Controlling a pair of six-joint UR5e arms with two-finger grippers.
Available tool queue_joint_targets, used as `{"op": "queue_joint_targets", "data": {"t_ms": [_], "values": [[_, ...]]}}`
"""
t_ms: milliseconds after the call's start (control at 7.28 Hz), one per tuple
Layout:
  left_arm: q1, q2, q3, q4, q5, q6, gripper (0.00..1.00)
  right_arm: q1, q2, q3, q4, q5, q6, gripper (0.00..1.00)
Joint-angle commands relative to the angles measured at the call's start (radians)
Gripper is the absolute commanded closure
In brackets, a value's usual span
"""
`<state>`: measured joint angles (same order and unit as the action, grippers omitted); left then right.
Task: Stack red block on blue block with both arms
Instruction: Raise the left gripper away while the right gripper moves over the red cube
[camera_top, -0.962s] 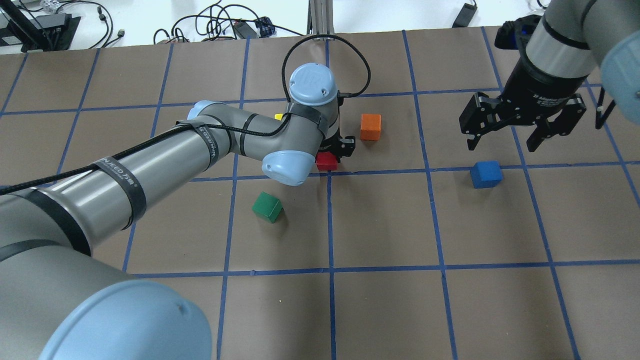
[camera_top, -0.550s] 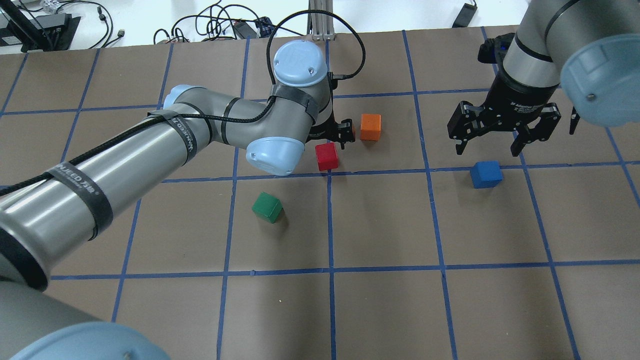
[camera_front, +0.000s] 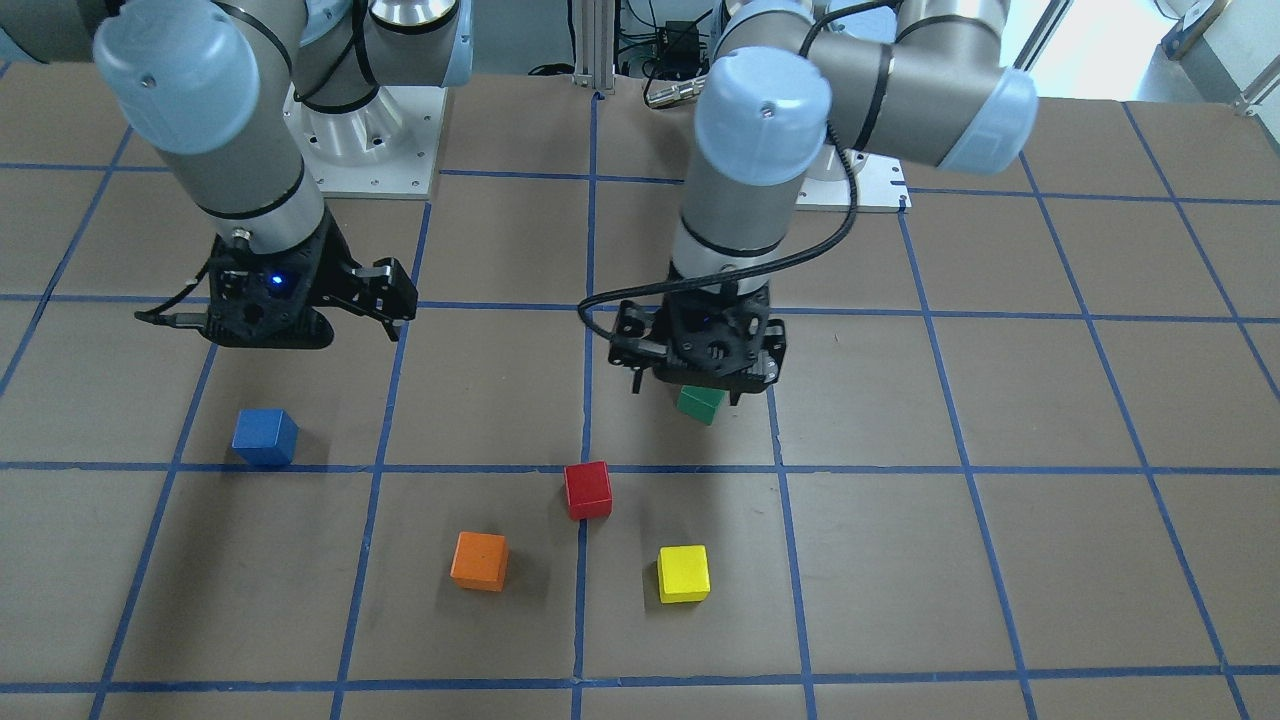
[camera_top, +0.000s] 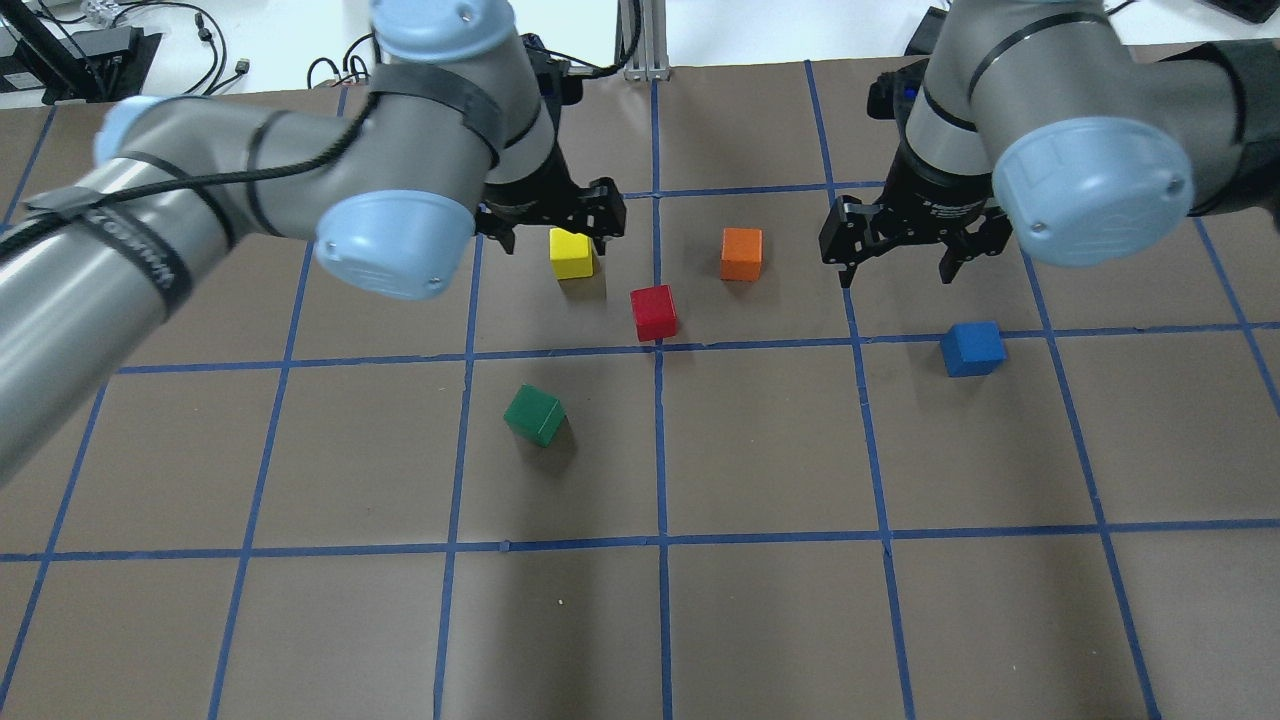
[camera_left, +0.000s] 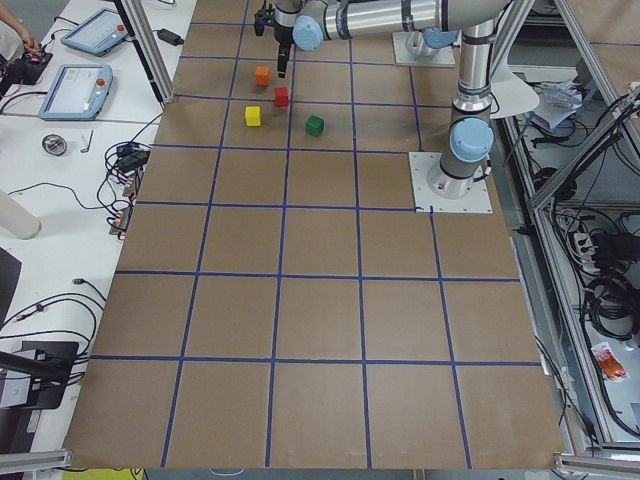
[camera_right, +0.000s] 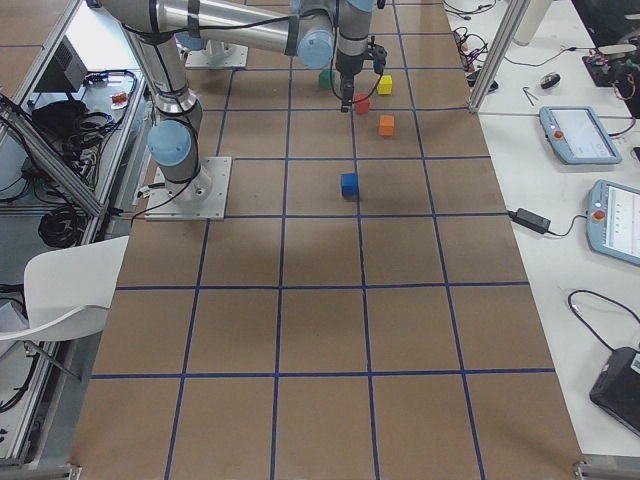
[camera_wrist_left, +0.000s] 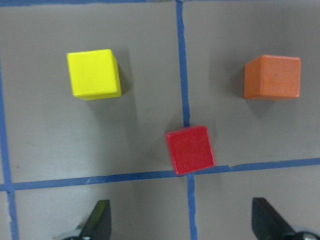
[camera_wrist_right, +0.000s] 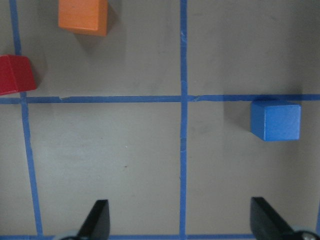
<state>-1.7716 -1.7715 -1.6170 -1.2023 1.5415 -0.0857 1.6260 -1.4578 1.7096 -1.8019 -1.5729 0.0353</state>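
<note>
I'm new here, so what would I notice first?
Five bright cubes on the brown table: the red block in the middle, orange block and yellow block beside it, green block apart, blue block alone near the right tool. Two big grey arms hang above, the left tool and right tool open and empty.

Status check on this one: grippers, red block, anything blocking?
Left gripper and right gripper open, empty, off the table. Red block on the table, apart from blue block. Orange block beside the route, not on it.
</note>
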Motion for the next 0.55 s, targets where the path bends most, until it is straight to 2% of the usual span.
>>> {"op": "queue_joint_targets", "data": {"t_ms": [0, 137, 412], "values": [[0.137, 0.157, 0.006, -0.208, 0.006, 0.173, 0.0, 0.087, 0.074, -0.002, -0.141, 0.002, 0.03, 0.0], [0.152, 0.217, -0.003, -0.294, 0.003, 0.185, 0.0, 0.113, 0.109, -0.004, -0.161, 0.01, 0.04, 0.0], [0.196, 0.225, 0.009, -0.293, 0.006, 0.178, 0.0, 0.164, 0.178, -0.03, -0.188, 0.04, 0.031, 0.0]]}}
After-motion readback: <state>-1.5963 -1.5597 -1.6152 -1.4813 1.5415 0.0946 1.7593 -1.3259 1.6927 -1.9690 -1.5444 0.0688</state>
